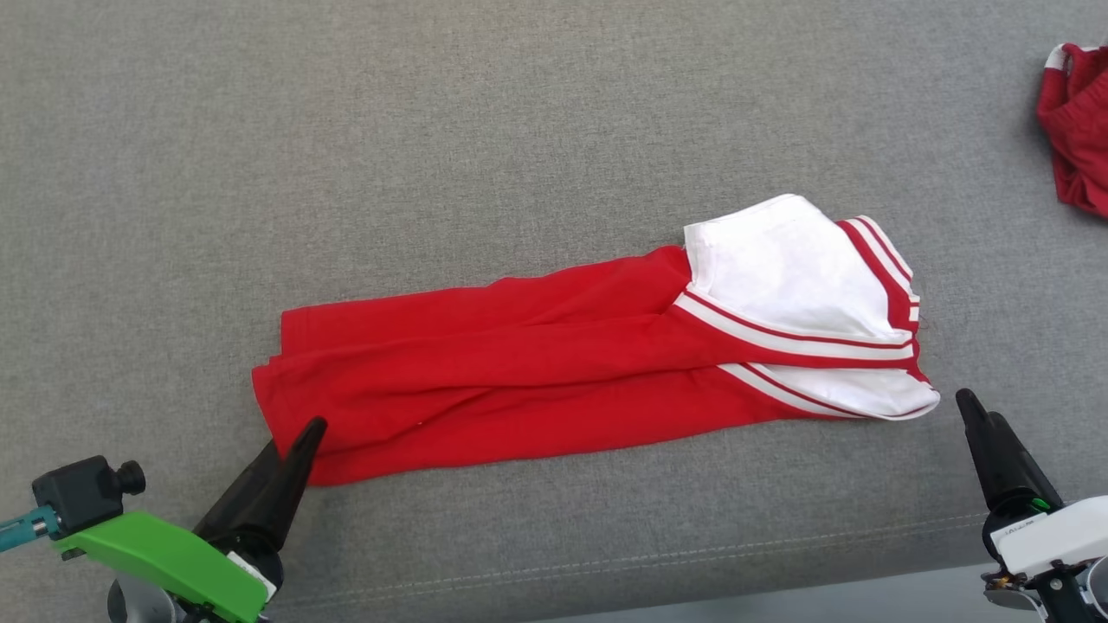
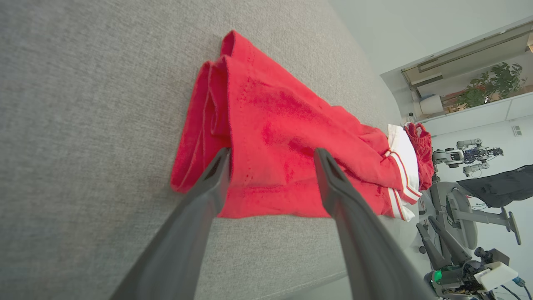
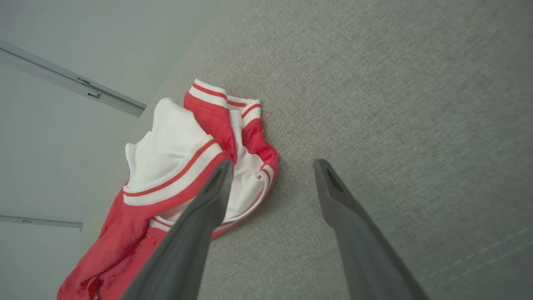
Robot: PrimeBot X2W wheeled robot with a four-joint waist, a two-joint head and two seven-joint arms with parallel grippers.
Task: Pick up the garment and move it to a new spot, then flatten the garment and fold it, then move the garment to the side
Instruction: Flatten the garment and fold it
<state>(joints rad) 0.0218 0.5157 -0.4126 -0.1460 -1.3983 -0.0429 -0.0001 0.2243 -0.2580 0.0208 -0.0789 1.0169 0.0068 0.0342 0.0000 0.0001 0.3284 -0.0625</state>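
1. The garment [image 1: 519, 381] lies in a long, loosely folded band across the middle of the grey fabric tabletop [image 1: 433, 130]. Its red end is to the left and its white, striped end to the right.
2. The left claw [image 1: 294, 443] is released, its fingers spread at the garment's near left corner.
3. The right claw [image 1: 980, 405] is released and holds nothing, just right of the white end and apart from it.
4. Another red cloth [image 1: 1078, 130] lies at the far right edge.
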